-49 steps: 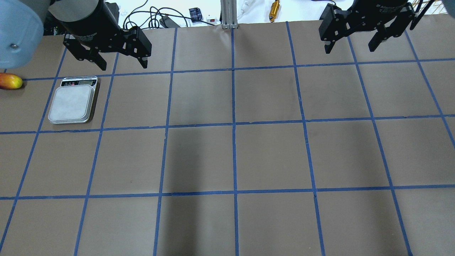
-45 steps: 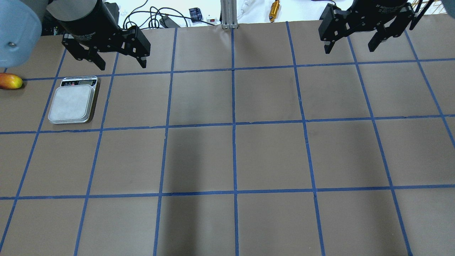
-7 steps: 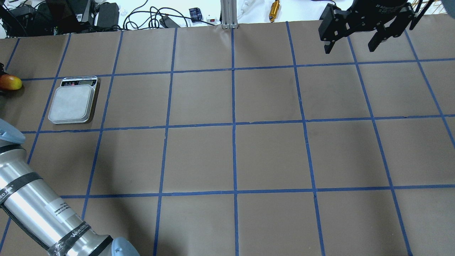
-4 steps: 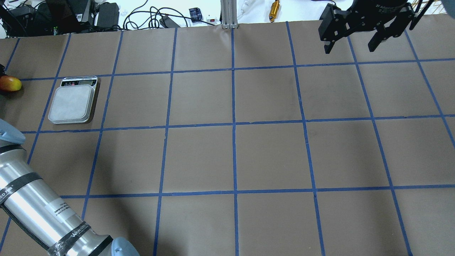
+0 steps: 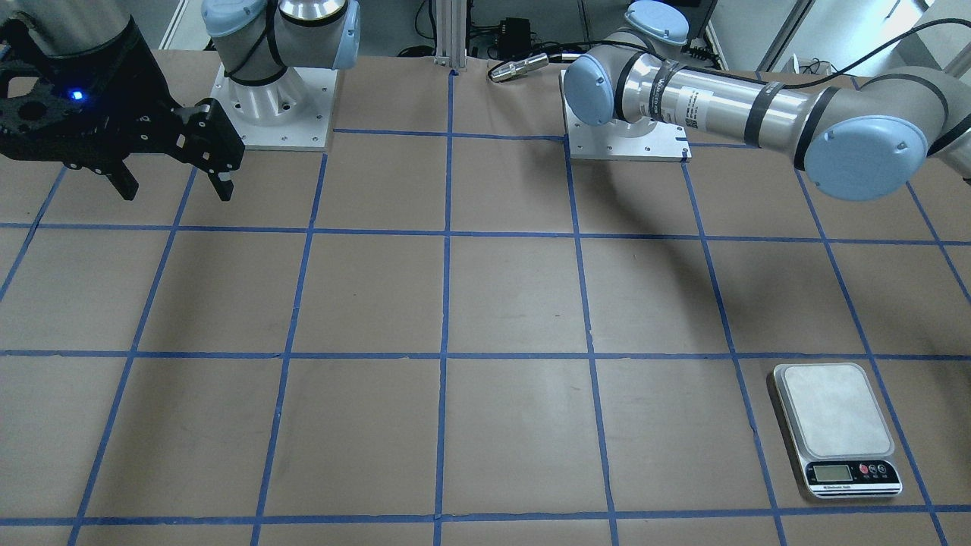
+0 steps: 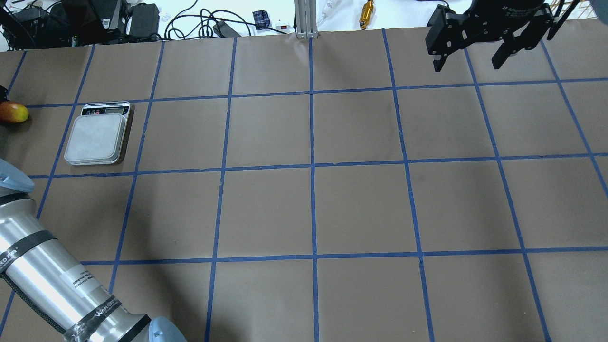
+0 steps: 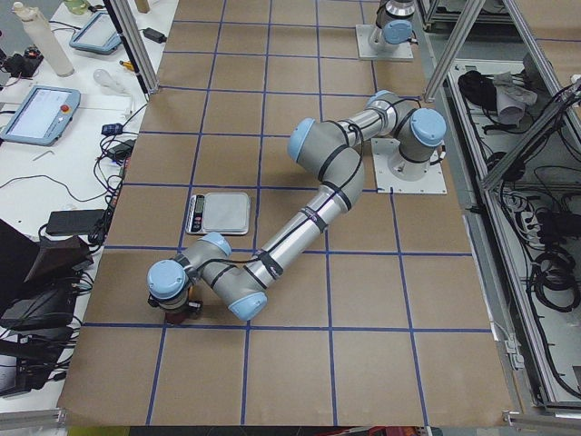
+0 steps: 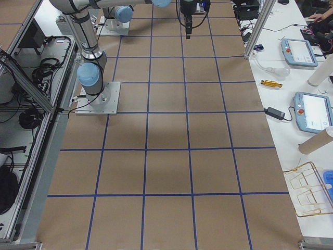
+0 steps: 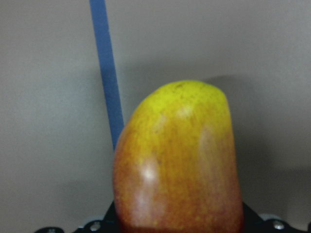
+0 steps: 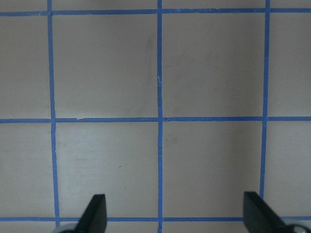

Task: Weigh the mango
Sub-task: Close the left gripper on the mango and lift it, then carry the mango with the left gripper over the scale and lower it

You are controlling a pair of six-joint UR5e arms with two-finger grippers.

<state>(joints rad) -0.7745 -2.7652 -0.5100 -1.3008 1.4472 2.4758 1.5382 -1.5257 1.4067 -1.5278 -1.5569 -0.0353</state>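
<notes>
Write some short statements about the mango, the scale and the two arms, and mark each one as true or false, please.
1. The mango lies on the scale. False: it lies on the table beside the scale, whose platform is bare.
2. The right tool is open and holds nothing. True.
3. The scale's display end points away from the robot's base. True.
4. The left arm is folded back, far from the mango. False: it stretches out to the mango, which fills the left wrist view.
5. The mango is green all over. False: it is yellow at one end and red-orange at the other.
</notes>
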